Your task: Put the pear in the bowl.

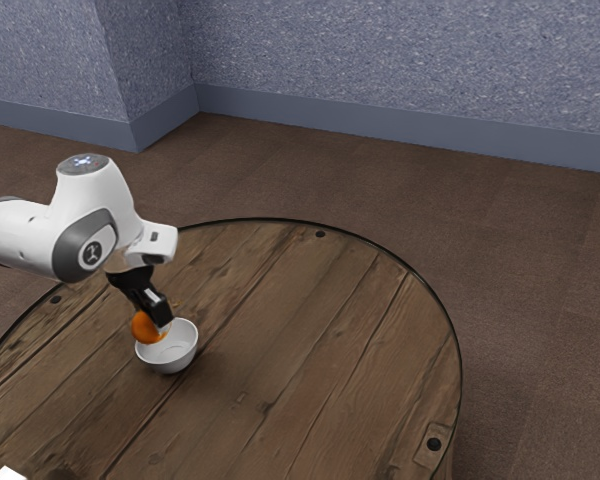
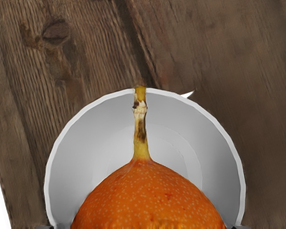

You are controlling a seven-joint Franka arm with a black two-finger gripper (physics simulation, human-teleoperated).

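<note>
One pear [image 2: 148, 200], gripped between fingers [image 1: 161, 312], over bowl [image 1: 173, 361]

Orange pear [image 2: 148, 200], stem outstretched; white bowl [image 2: 71, 162] beyond.

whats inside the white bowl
Its bare inner wall and part of its floor show in the bowl. The orange pear covers the rest in the wrist view, so anything beneath it is hidden.

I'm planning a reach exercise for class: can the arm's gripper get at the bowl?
Likely yes: the gripper holds the pear partly over the bowl, and nothing seems to stand between pear and bowl.
</note>
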